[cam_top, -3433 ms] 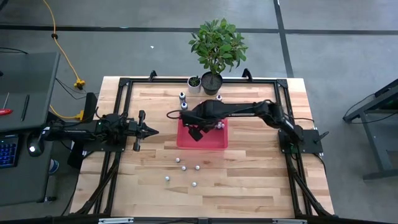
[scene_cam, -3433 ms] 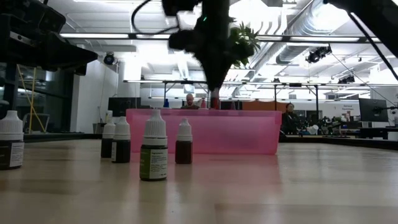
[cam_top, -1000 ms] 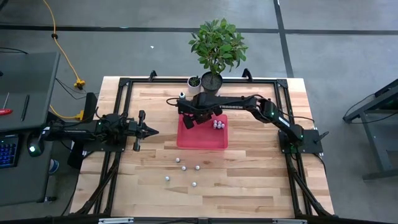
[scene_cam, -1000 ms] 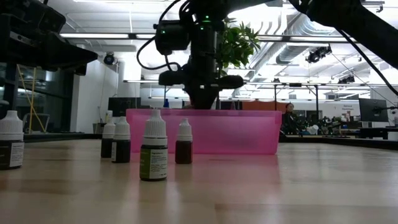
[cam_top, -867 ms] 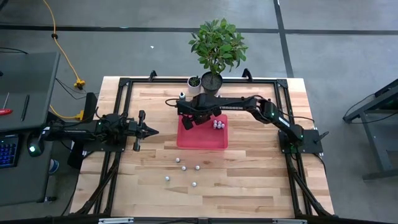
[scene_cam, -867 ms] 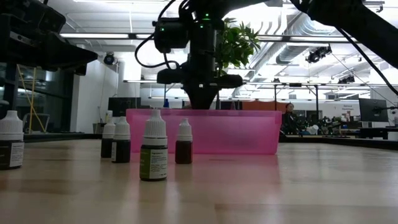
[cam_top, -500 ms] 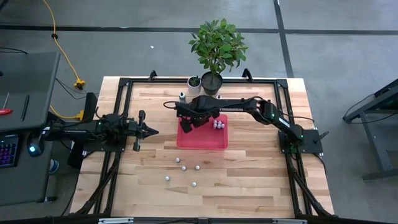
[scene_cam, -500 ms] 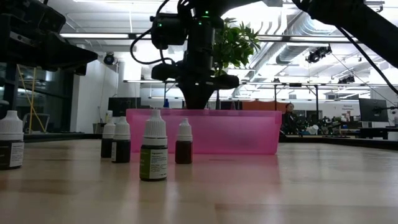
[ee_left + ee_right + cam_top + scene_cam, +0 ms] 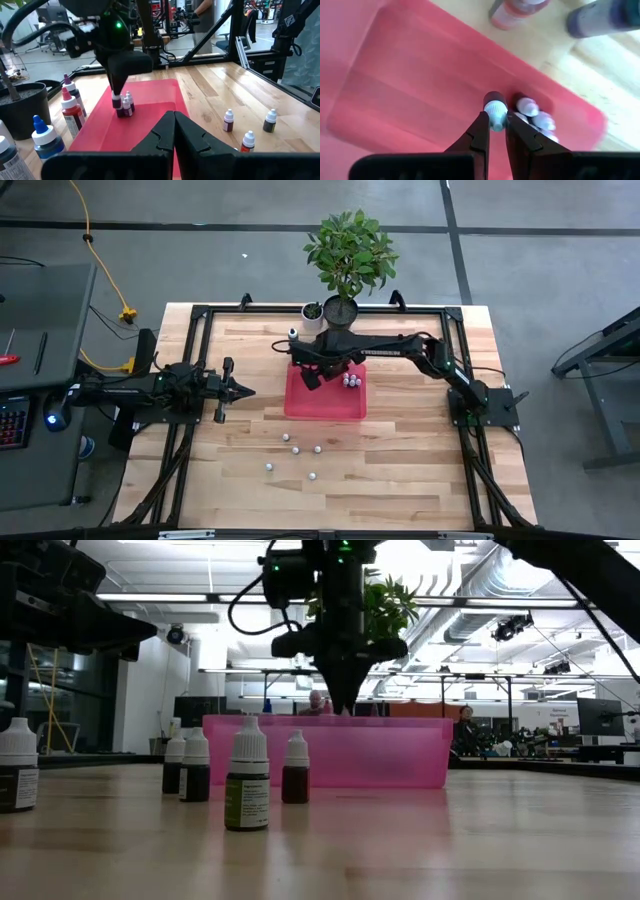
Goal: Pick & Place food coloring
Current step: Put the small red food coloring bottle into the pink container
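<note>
The food coloring bottles are tiny, with whitish caps. My right gripper [image 9: 313,376] hangs over the red tray [image 9: 325,405], shut on one dark bottle [image 9: 116,102]. A few more bottles [image 9: 350,381] stand in the tray's far right part. Several bottles [image 9: 297,450] stand upright on the wood near the tray's near side. One bottle [image 9: 292,335] stands beyond the tray's far left corner. My left gripper [image 9: 248,390] waits level at the table's left, shut on nothing. My right gripper pinches the bottle's whitish cap [image 9: 494,112] between its two fingers [image 9: 481,131]. The fingers come from above and point down. The bottle hangs upright below them, its dark body [image 9: 493,97] clear of the tray floor, close beside the bottles in the tray [image 9: 527,106].
A potted plant [image 9: 345,255] and a small white pot [image 9: 312,313] stand at the table's far edge behind the tray. Bigger red [image 9: 72,107] and blue [image 9: 45,135] bottles stand on the tray's far side. A black frame [image 9: 200,315] runs around the tabletop.
My right gripper, shut on the bottle all along, has gone toward the table's right edge and slightly down. It came from above the tray's far left corner to over the tray's inside, and the bottle came with it, hanging upright.
</note>
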Controlling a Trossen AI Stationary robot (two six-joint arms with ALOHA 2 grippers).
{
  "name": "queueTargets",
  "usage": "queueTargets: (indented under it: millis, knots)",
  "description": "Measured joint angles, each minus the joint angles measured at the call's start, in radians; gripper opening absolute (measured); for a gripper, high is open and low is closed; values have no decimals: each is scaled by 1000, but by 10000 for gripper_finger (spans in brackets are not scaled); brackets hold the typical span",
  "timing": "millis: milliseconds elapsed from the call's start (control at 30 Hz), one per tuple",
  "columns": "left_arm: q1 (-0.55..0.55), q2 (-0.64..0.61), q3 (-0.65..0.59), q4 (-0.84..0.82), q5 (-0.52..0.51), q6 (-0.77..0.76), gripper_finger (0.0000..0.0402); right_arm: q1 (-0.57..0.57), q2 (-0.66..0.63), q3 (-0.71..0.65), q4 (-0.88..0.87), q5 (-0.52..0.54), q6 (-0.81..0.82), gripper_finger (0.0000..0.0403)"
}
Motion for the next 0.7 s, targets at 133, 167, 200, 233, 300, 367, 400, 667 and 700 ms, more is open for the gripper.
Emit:
queueTargets:
  millis: [133,167,200,233,300,367,400,667,700]
  knots:
    - [0,0,0,0,0,0,0,5,-86,-202,182,-40,41,32]
    - [0,0,0,0,0,0,0,10,-112,-249,217,-39,57,32]
    - [0,0,0,0,0,0,0,14,-137,-291,241,-35,71,32]
    - [0,0,0,0,0,0,0,18,-158,-325,260,-24,82,32]
    - [0,0,0,0,0,0,0,21,-192,-378,265,-16,98,32]
    - [0,0,0,0,0,0,0,20,-213,-412,274,-17,102,32]
    - [0,0,0,0,0,0,0,18,-218,-422,281,-15,99,32]
    - [0,0,0,0,0,0,0,2,-222,-412,305,-9,20,36]
    - [0,0,0,0,0,0,0,-1,-222,-412,304,-9,14,38]
